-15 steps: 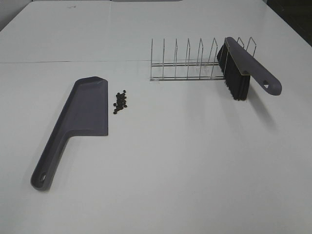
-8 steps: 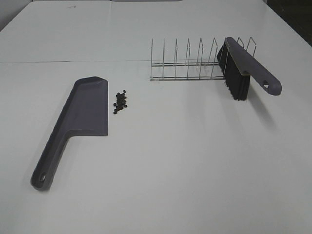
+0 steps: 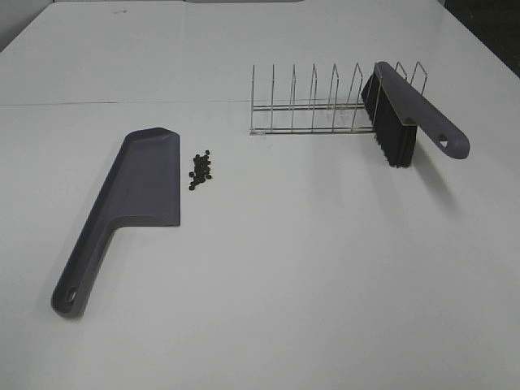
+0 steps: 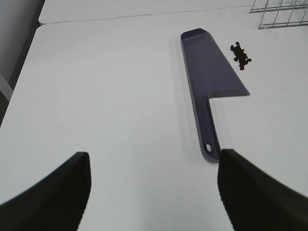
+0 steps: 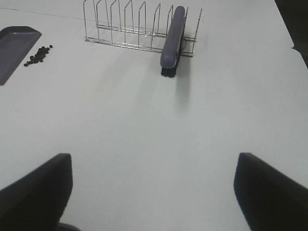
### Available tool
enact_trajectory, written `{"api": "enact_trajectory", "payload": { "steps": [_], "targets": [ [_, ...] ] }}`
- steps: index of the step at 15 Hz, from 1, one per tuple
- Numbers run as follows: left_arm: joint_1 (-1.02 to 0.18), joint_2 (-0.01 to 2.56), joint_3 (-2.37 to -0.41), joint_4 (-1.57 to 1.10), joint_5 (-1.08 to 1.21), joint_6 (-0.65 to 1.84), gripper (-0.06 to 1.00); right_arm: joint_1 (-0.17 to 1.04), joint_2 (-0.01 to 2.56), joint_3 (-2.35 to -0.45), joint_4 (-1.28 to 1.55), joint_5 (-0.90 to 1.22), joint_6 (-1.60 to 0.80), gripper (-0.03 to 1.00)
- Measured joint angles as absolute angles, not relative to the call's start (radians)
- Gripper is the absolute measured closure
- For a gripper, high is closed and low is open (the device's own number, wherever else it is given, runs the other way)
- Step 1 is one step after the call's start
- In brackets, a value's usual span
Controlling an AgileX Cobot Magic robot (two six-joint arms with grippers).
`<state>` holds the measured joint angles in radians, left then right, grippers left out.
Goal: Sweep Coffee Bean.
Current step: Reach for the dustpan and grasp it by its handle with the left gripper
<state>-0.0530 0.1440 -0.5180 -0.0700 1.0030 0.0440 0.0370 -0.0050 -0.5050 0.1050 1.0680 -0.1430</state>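
A small pile of dark coffee beans [image 3: 201, 170] lies on the white table just right of the grey-purple dustpan [image 3: 138, 191], which lies flat with its handle toward the near left. The beans [image 4: 241, 54] and dustpan [image 4: 209, 77] also show in the left wrist view, and the beans [image 5: 38, 55] in the right wrist view. The grey-purple brush [image 3: 406, 114] stands bristles down in the right end of a wire rack [image 3: 317, 106]. My left gripper [image 4: 154, 192] is open and empty, short of the dustpan handle. My right gripper [image 5: 154, 192] is open and empty, well short of the brush [image 5: 172, 41].
The wire rack [image 5: 139, 26] stands behind the beans with several empty slots. A seam in the table [image 3: 122, 102] runs across the back. The table's right edge [image 5: 293, 48] lies beyond the brush.
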Motion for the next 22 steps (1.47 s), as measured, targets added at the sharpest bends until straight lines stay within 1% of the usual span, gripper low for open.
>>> {"api": "enact_trajectory", "payload": {
  "steps": [2,3,4,6,10,14,15,19,22],
  "targets": [
    [-0.053,0.265,-0.534,-0.103,0.88,0.034,0.26,0.037,-0.005,-0.505,0.107,1.068,-0.143,0.13],
    [-0.053,0.421,-0.549,-0.157,0.776,0.033,0.26,0.037,-0.005,-0.505,0.107,1.068,-0.143,0.13],
    [-0.053,0.472,-0.556,-0.173,0.757,0.033,0.26,0.037,-0.005,-0.505,0.107,1.068,-0.143,0.13],
    [-0.053,0.688,-0.603,-0.218,0.721,0.06,0.26,0.037,-0.005,-0.505,0.107,1.068,-0.143,0.13],
    [-0.053,1.144,-0.802,-0.268,0.75,0.11,0.26,0.037,-0.005,-0.505,0.107,1.068,-0.143,0.13],
    [-0.053,1.445,-0.982,-0.315,0.821,0.112,0.26,0.037,-0.005,-0.505,0.107,1.068,-0.143,0.13],
    [-0.056,1.572,-1.045,-0.325,0.849,0.109,0.26,0.037,-0.005,-0.505,0.107,1.068,-0.143,0.13],
    [-0.134,1.735,-1.082,-0.308,0.853,0.076,0.26,0.037,-0.005,-0.505,0.107,1.068,-0.143,0.13],
    [-0.201,1.82,-1.084,-0.223,0.854,-0.035,0.26,0.037,-0.005,-0.505,0.107,1.068,-0.143,0.13]
  ]
}}
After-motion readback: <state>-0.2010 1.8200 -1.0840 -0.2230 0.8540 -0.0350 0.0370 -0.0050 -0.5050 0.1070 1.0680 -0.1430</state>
